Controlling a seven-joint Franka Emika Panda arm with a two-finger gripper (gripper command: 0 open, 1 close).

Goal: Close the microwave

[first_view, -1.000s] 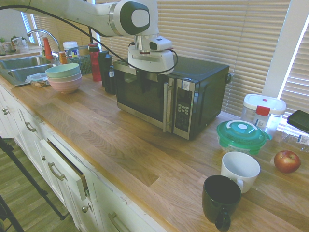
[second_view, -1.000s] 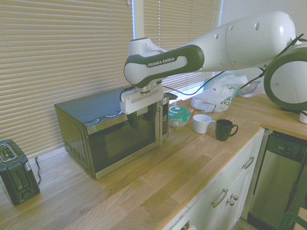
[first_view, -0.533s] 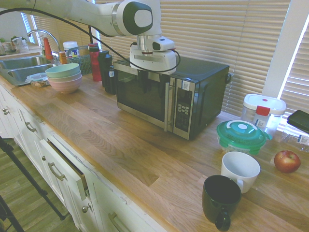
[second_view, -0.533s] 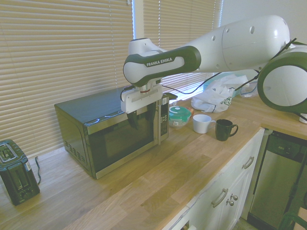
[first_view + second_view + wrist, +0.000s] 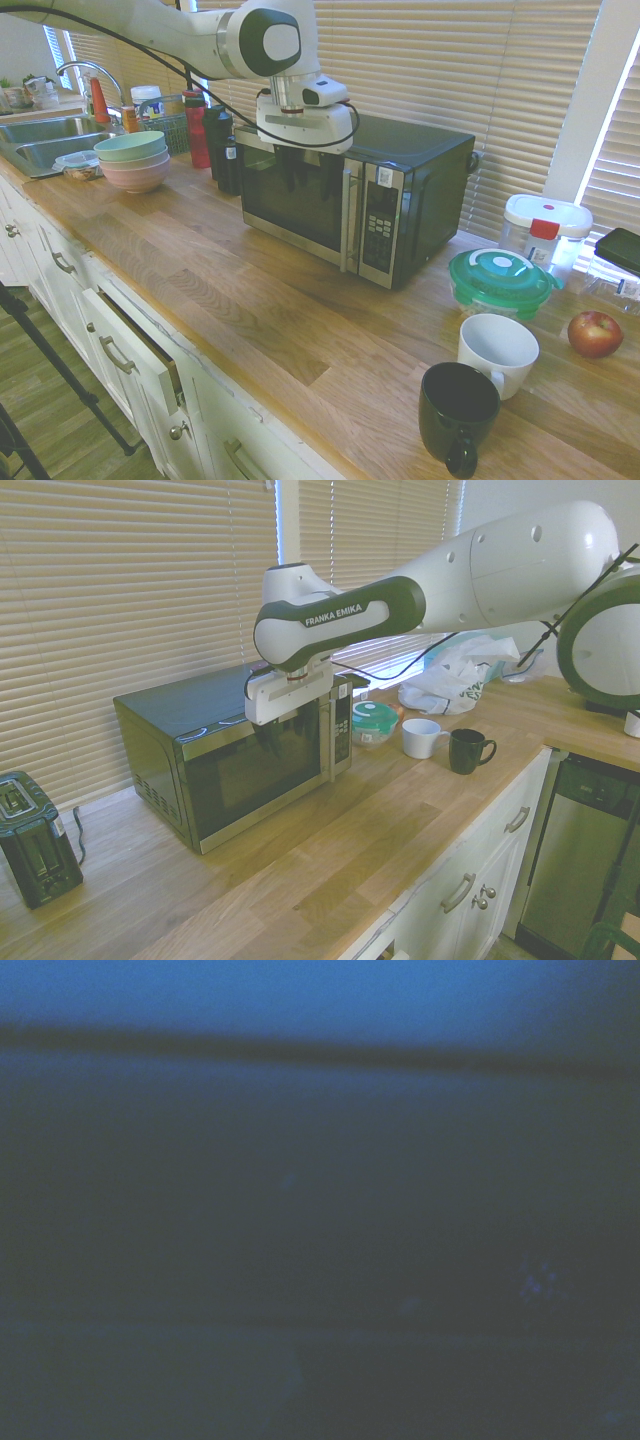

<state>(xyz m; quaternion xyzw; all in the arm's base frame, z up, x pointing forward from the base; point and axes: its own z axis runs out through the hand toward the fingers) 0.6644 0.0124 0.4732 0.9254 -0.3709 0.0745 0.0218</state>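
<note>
Before the microwave's [image 5: 295,195] upper front edge hangs the claw [image 5: 293,180], open, though how far is impossible to tell.

First exterior view: microwave [image 5: 350,200] upper centre on counter [image 5: 230,290]; stacked bowls [image 5: 133,162] upper left, before bottles [image 5: 205,135]; mugs [image 5: 478,385] lower right, apple [image 5: 595,334] right of them.

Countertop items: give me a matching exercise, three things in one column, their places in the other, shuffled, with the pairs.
1. apple
2. toaster
3. pink bowl

A. beneath the green bowl
B. beside the white mug
C. at the end of the microwave away from its buttons

Pairs: 1-B, 2-C, 3-A
</note>
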